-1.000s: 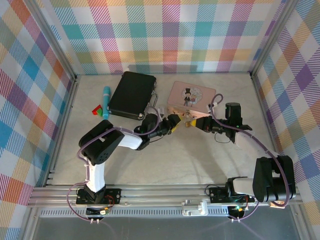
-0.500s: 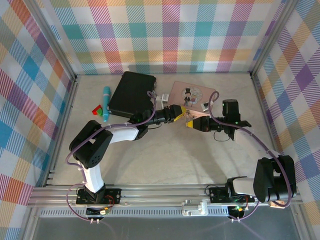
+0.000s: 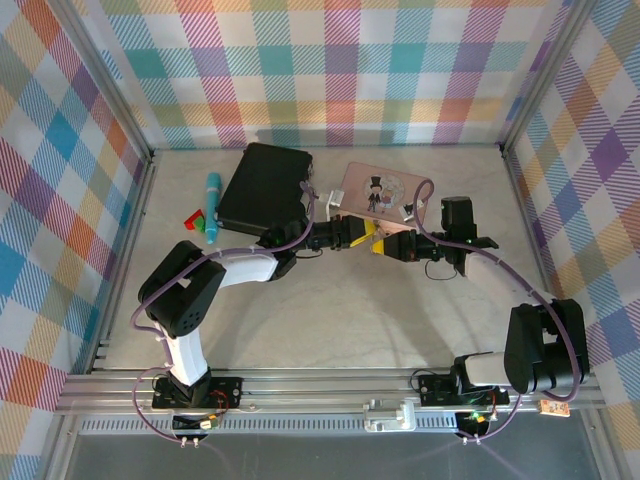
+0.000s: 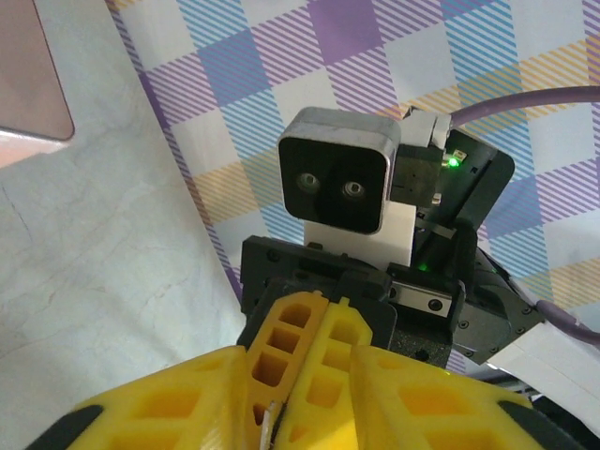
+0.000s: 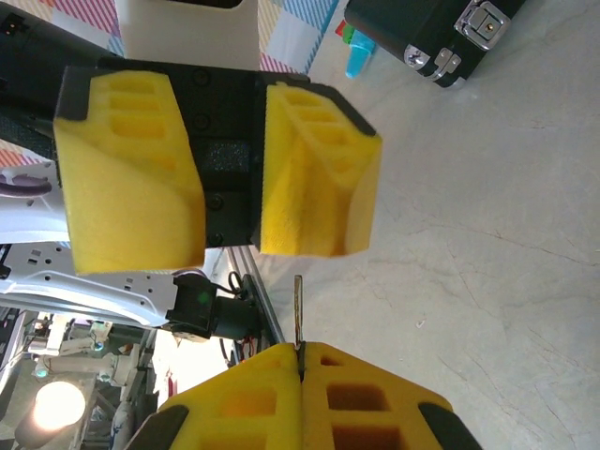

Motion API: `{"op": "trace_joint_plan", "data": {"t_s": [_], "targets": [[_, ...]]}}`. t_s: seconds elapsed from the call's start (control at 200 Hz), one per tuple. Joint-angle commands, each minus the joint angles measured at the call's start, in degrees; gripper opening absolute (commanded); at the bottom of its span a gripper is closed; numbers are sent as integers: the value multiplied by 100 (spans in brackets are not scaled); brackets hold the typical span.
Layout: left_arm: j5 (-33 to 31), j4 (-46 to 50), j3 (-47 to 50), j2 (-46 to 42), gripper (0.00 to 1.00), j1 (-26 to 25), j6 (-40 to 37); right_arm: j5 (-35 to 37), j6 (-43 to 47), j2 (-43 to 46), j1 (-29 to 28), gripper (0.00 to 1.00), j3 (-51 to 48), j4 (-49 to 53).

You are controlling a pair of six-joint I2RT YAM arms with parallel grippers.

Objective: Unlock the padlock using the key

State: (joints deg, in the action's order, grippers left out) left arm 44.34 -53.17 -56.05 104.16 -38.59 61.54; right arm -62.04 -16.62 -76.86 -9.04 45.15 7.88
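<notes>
**Operator:** What is the state of each claw?

**Manual:** In the right wrist view, find the right gripper (image 5: pixel 300 366) at bottom centre. Its yellow fingers are pressed together on a thin metal strip (image 5: pixel 298 314), which you see edge-on. The left gripper (image 5: pixel 232 187) faces it in the upper half, fingers apart and clamping nothing. The strip's tip stops just below them.

**Operator:** Where is the padlock?

**Manual:** You cannot tell whether the strip belongs to the key or the padlock. In the view from above, the two grippers sit tip to tip at centre frame, just below the pink tin (image 3: pixel 385 188) and right of the black case (image 3: pixel 262 188).
</notes>
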Motion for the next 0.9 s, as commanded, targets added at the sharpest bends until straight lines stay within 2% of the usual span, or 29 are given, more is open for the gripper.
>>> {"op": "trace_joint_plan", "data": {"t_s": [0.0, 0.22, 0.385, 0.565, 0.645, 0.895], "targets": [[257, -326, -36, -89, 27, -103, -18, -22, 124, -51, -38, 0, 180, 0], [318, -271, -37, -79, 18, -146, -16, 32, 54, -40, -41, 0, 146, -116], [331, 0, -19, -150, 17, -183, -192, 61, 34, -18, -45, 0, 134, -173], [106, 626, 83, -331, 30, -185, -602, -21, 33, -2, -46, 0, 92, -189], [31, 821, 79, -386, 31, -182, -726, -30, 34, 13, -48, 0, 65, -183], [97, 839, 24, -418, 6, -210, -738, -14, -51, 13, -54, 0, 29, -311]]}}
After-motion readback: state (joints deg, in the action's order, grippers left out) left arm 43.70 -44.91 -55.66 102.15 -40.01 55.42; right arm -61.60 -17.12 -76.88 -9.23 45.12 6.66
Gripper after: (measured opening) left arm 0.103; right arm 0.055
